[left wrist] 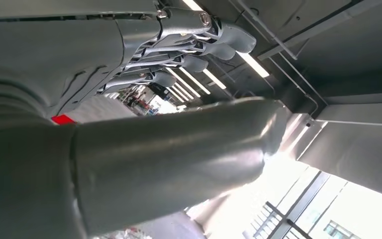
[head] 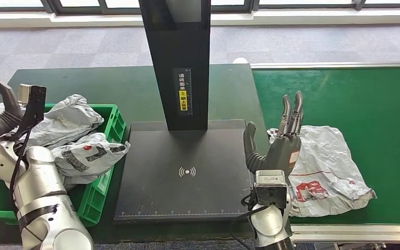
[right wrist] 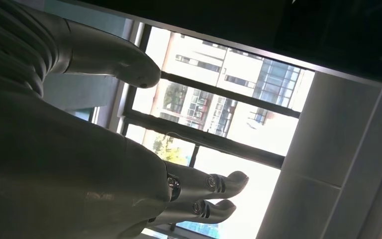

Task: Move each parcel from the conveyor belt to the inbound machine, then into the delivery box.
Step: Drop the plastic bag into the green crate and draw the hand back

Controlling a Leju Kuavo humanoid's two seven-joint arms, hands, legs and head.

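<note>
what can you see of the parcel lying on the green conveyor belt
The parcel is a soft bag of crinkled white-grey plastic, lying flat and slack on the conveyor belt near its front edge. Red printing and a faint red line mark its near side, too small to read. Its surface is wrinkled and its edges uneven. The right hand is raised at its left edge with fingers straight and thumb apart, overlapping it in the head view; whether it touches cannot be told. Nothing else lies on the parcel.

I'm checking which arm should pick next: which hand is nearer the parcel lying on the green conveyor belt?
Right. The right hand is raised, open, at the parcel's near edge; the left hand is far across, by the green box.
</note>
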